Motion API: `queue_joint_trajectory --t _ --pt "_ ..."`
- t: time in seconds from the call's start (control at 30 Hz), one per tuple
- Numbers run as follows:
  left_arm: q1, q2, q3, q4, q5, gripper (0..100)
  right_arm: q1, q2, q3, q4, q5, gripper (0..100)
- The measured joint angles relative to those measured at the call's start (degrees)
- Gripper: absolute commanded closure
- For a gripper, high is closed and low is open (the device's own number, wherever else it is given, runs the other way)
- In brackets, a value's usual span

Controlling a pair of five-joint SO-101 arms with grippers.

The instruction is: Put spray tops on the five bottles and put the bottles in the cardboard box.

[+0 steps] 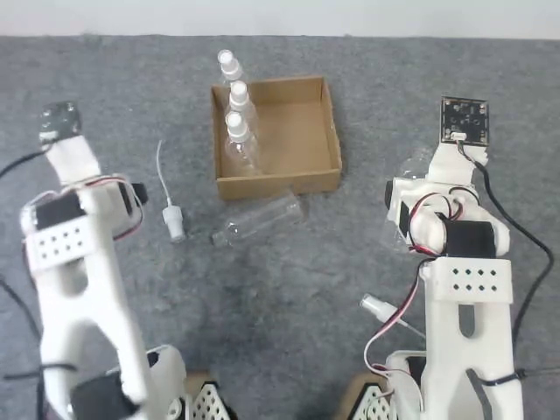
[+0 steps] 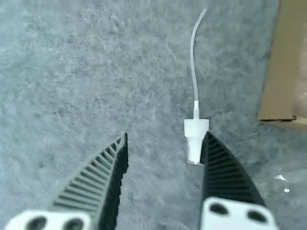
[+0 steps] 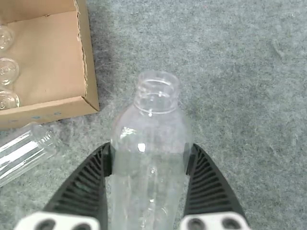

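Shows white plastic spray top (image 2: 195,136), thin tube pointing away, low centre in left wrist frame, just beside one of the spread, empty left fingers (image 2: 223,167); right fingers (image 3: 88,182) clamped on clear uncapped bottle (image 3: 154,103).

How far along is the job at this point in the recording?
Done: three capped bottles stand in the box. In hand: the right hand grips an uncapped bottle; the open left hand sits beside a loose spray top. Left: cap that bottle and the bottle lying by the box, then box both.
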Motion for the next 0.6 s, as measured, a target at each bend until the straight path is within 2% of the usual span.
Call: queue_joint_trajectory --t 0.6 --pt "4.0 37.8 -29.4 0.0 -0.7 77 0.0 0.0 0.0 0.0 0.0 98.9"
